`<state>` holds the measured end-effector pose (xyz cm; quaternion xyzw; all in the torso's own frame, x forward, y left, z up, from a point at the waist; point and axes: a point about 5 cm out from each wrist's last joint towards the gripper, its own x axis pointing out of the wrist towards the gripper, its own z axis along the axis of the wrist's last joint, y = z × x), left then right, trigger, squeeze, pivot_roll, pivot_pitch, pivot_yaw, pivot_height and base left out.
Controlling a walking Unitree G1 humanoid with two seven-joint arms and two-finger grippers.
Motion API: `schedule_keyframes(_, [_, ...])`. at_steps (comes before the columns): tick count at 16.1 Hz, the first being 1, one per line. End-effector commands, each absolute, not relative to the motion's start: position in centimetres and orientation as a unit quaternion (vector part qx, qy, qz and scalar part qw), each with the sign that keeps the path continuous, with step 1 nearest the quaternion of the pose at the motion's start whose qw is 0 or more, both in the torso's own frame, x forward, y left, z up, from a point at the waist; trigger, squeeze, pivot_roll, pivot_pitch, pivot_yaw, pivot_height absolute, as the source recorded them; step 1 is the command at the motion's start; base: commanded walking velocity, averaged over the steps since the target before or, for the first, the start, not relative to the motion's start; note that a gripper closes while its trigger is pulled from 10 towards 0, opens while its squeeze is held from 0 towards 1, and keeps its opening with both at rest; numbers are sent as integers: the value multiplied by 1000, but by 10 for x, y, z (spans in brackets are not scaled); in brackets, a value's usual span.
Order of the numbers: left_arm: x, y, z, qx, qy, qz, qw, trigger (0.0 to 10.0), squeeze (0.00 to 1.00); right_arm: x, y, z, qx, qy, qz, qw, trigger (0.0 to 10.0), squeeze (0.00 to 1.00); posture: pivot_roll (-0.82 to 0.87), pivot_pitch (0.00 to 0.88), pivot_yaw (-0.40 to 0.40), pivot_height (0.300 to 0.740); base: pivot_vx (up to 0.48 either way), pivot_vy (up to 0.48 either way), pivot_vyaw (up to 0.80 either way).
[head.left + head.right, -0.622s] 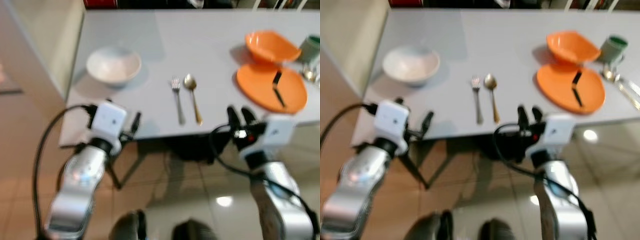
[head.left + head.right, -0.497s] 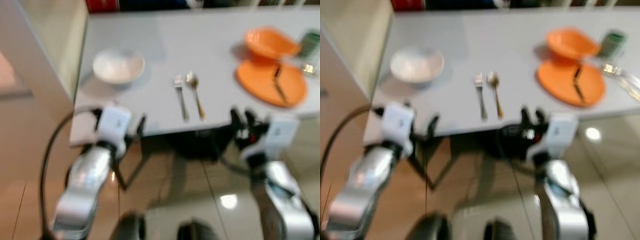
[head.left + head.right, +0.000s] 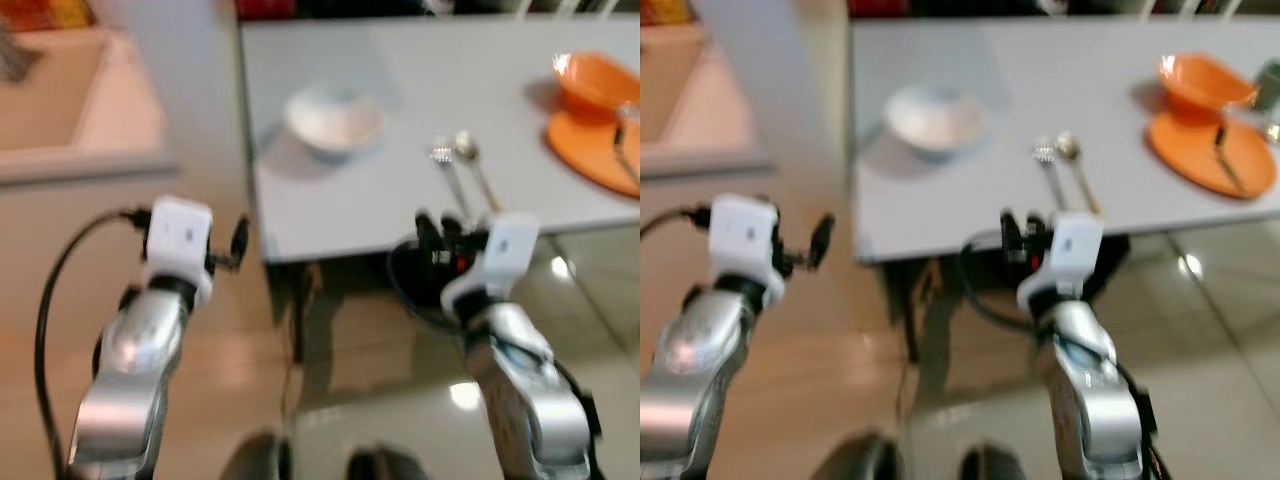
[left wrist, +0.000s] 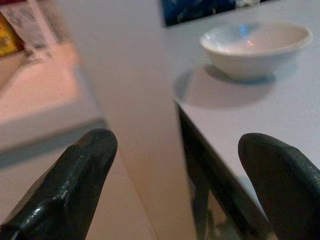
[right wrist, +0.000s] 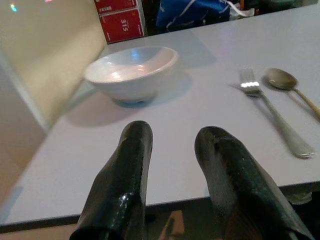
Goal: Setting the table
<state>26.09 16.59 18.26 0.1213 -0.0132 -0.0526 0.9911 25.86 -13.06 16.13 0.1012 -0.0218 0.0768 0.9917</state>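
Whole view swung since half second ago: camera turned, things on counter [image 3: 400,60] not moved. Counter edge now just ahead of right hand [image 3: 437,232]; left hand [image 4: 175,185] now off counter's side, over floor. White bowl [image 5: 131,71] ahead of right hand; fork [image 5: 272,111], spoon [image 5: 292,89] beside it. Orange plate [image 3: 1210,155], orange bowl [image 3: 1203,83] close together. Left hand wide, empty; right hand narrow gap, empty. Judgement: repositioning, nothing picked yet.

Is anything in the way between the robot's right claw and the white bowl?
Nothing visible. From the right gripper, only bare grey table lies before the white bowl. The fork and spoon lie off to one side, apart from the bowl.
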Motion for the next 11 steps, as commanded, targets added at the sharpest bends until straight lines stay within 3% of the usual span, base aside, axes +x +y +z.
schedule_keyframes(1, [264, 166, 180, 127, -5, -53, 990, 10000, 0, 262, -130, 167, 102, -30, 77, 991, 10000, 0, 136, 105, -43, 740, 0, 480, 0])
schedule_keyframes(8, [272, 160, 187, 152, -27, -42, 987, 10000, 0, 284, -118, 168, 119, -30, 102, 987, 10000, 0, 210, 48, -89, 740, 0, 480, 0])
schedule_keyframes(11, [274, 161, 206, 159, -83, -33, 983, 10000, 0, 290, -109, 185, 143, -60, 135, 979, 10000, 0, 216, 43, -86, 740, 0, 480, 0])
